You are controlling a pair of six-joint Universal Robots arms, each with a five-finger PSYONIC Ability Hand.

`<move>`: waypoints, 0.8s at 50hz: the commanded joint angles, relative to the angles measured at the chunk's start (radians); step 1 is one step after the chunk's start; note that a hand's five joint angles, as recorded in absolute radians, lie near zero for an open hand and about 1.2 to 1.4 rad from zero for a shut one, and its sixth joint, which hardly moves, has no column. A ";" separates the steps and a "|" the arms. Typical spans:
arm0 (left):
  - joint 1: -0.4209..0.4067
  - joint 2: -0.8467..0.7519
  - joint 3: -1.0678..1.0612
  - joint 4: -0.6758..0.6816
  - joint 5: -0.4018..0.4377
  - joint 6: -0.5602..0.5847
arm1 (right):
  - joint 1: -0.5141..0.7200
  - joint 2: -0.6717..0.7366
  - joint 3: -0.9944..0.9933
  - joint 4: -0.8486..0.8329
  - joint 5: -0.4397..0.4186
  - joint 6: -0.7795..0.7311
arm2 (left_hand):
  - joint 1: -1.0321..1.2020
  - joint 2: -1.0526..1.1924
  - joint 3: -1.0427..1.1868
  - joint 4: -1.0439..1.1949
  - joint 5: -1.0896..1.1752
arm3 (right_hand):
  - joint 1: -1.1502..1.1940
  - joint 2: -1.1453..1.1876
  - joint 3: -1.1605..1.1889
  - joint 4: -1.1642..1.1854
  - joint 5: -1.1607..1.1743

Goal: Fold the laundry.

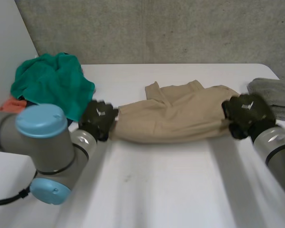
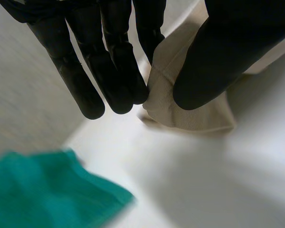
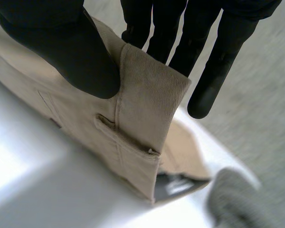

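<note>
Tan trousers (image 1: 173,118) lie stretched across the middle of the white table (image 1: 156,190), pinched at both ends: the left hand (image 2: 109,66) nips one end between thumb and fingers, and the right hand (image 3: 61,52) clamps the belt-looped waistband likewise. A green cloth heap (image 1: 52,83) lies beside the left hand, a grey garment (image 1: 275,95) just beside the right. An orange cloth (image 1: 16,103) is largely hidden behind the green heap and the left arm (image 1: 42,142).

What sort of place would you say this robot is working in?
Probably a lab test bench, not a home: a white table against a bare concrete wall, with loose laundry, a tan garment and a green cloth heap.
</note>
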 commanded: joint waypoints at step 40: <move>0.006 -0.001 0.698 0.464 -0.055 0.105 | 0.074 0.252 -0.796 -0.460 0.167 -0.136 | 0.260 0.200 0.206 0.199 0.246 | 0.301 0.218 0.208 0.198 0.205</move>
